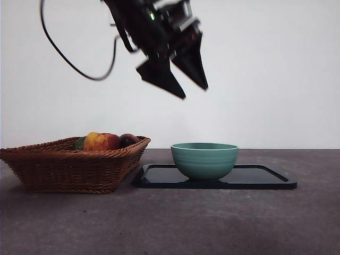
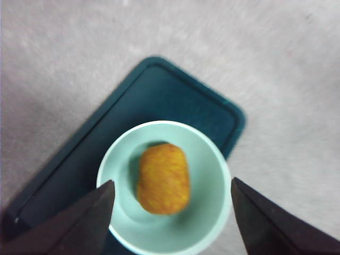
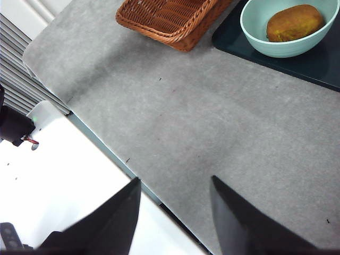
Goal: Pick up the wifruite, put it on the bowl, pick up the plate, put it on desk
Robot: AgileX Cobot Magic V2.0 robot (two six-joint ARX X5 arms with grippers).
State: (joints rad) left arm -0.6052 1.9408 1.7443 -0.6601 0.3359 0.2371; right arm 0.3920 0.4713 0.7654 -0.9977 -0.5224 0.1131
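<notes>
The orange-brown wifruite [image 2: 163,179] lies inside the teal-green bowl [image 2: 210,212]; it also shows in the right wrist view [image 3: 295,22], in the bowl [image 3: 255,40]. In the front view the bowl [image 1: 204,159] hides the fruit. The bowl stands on a dark rectangular plate [image 1: 255,178] on the grey desk [image 1: 170,223]. My left gripper [image 1: 187,85] hangs open and empty high above the bowl. In its wrist view the left gripper [image 2: 172,204] has its jaws spread to either side of the bowl. My right gripper [image 3: 175,202] is open and empty over the desk's near edge.
A wicker basket [image 1: 69,164] stands left of the plate, holding a red-yellow apple [image 1: 101,141], a dark purple fruit [image 1: 128,139] and something green. The basket's corner shows in the right wrist view [image 3: 170,18]. A black cable [image 1: 74,64] loops down from the arm.
</notes>
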